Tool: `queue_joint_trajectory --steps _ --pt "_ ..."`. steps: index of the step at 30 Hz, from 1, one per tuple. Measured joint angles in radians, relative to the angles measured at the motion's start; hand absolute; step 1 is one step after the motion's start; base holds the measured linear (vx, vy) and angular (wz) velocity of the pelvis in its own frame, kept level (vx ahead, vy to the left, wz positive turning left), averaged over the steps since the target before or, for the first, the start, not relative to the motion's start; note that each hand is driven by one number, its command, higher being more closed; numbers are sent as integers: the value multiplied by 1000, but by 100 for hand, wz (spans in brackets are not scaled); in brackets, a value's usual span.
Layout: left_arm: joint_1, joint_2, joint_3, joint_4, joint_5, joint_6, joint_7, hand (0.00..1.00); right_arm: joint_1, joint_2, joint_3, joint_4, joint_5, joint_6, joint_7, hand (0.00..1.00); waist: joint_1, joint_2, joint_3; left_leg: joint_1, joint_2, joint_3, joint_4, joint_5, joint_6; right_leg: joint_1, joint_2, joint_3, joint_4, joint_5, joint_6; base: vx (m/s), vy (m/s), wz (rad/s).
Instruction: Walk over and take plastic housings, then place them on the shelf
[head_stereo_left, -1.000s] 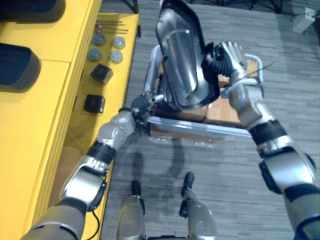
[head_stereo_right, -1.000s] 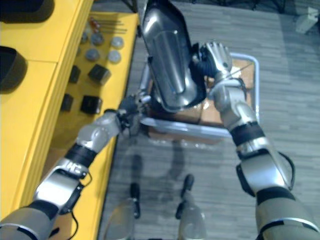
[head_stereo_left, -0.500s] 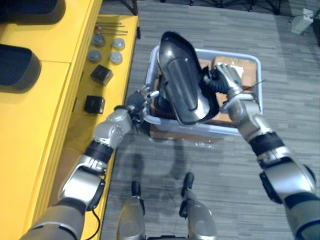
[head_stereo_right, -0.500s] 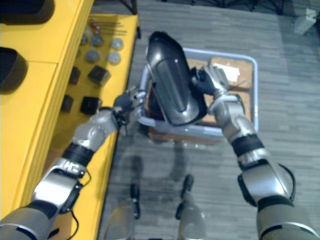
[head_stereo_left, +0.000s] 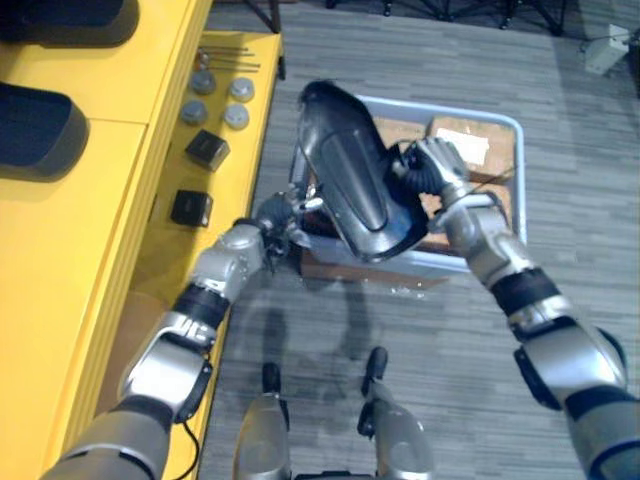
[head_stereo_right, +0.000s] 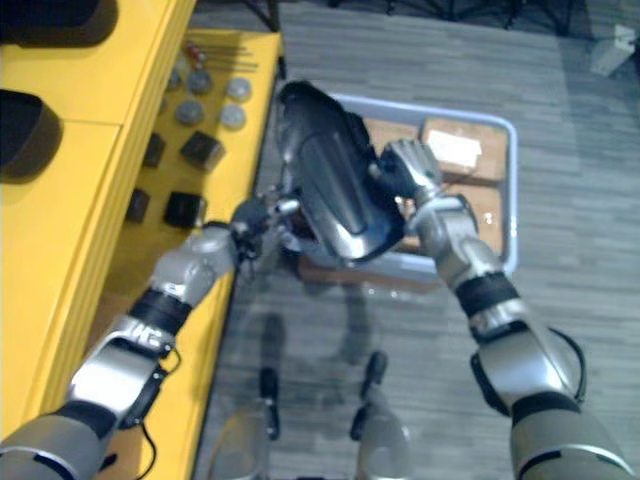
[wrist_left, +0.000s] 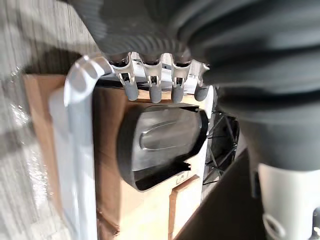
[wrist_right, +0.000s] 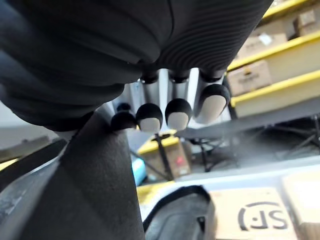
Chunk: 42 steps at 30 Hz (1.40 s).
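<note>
The robot's right hand (head_stereo_left: 432, 165) is clamped on the right-hand edge of a long, glossy dark-grey plastic housing (head_stereo_left: 355, 170), fingers curled against it, and holds it up over the left half of a pale blue-grey plastic crate (head_stereo_left: 450, 262). The plastic housing's long axis runs slantwise across the crate. Its narrower rounded end points away from the robot, toward the crate's far left corner. Its broader end hangs over the crate's near rim. The hollow inner face with its oblong panel looks upward. How steeply it tips I can't judge.

The left hand (head_stereo_left: 278, 212) sits at the crate's near left corner. Its fingers (wrist_left: 150, 90) are loose and only lightly bent beside the rim, gripping nothing. Brown cardboard boxes (head_stereo_left: 470, 145) lie inside the crate, to the right of the plastic housing. Left of the crate stands a yellow shelf (head_stereo_left: 90, 200) carrying four small black blocks (head_stereo_left: 207, 148) and some round grey discs (head_stereo_left: 238, 115).
</note>
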Motion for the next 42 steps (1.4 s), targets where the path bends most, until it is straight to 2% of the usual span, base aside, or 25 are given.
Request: queue_joint_trajectory --steps 6,14,17,23,27,29,30,31,34,37,42 --pt "5 -2 -6 11 27 -15 -7 0 0 8 0 0 0 0 0 100 1 0 0 2 0 -4 -12 10 -1 -1 0 -1 0 0 0 -1 -2 1" --pt "11 -23 -43 12 26 -90 -29 0 0 32 30 0 0 -4 1 100 1 -2 -1 6 -1 -7 -30 24 -4 0 0 -3 0 0 0 -2 -2 1" --pt "13 -35 -48 15 23 -96 -27 0 0 46 38 2 0 -10 0 100 1 -2 -1 12 -2 -6 -41 31 -5 0 0 -3 0 0 0 0 0 0" --pt "43 -42 -69 19 17 -133 -12 0 0 77 38 14 8 -18 -1 100 0 -7 -4 17 -1 -7 -57 40 -6 0 1 -5 0 0 0 0 0 0" --pt "67 -55 -86 22 17 -142 17 0 1 112 38 39 10 -17 -14 100 3 -14 -8 18 -1 -12 -65 46 -6 1 0 -13 0 0 0 0 -2 5" --pt "79 -60 -86 26 16 -162 32 0 6 128 38 47 15 -17 -26 100 5 -14 -8 18 -2 -15 -70 51 -7 1 0 -18 0 0 0 -5 -5 7" --pt "82 -66 -87 31 16 -174 49 100 8 137 39 52 30 -17 -31 100 6 -14 -8 18 -2 -18 -76 55 -8 1 0 -22 0 0 0 -4 -8 8" --pt "82 -71 -87 33 16 -180 58 100 8 142 39 57 36 -16 -43 100 8 -14 -8 19 -3 -22 -82 60 -9 1 0 -25 0 0 0 -8 -15 9" --pt "83 -80 -88 44 -21 -239 93 100 12 163 39 66 72 -6 -68 100 15 -14 -8 20 -2 -26 -84 64 -10 2 1 -27 0 0 0 -8 -8 3" --pt "84 -89 -84 44 -73 -328 125 100 27 183 34 66 100 10 -89 100 23 -14 -8 24 -2 -26 -85 67 -11 5 1 -27 0 0 0 0 0 0" --pt "103 -101 -65 43 -144 -374 189 100 59 221 24 52 140 15 -115 100 25 -14 -8 42 -2 -28 -100 74 -12 19 1 -29 -1 -2 -1 0 0 0"
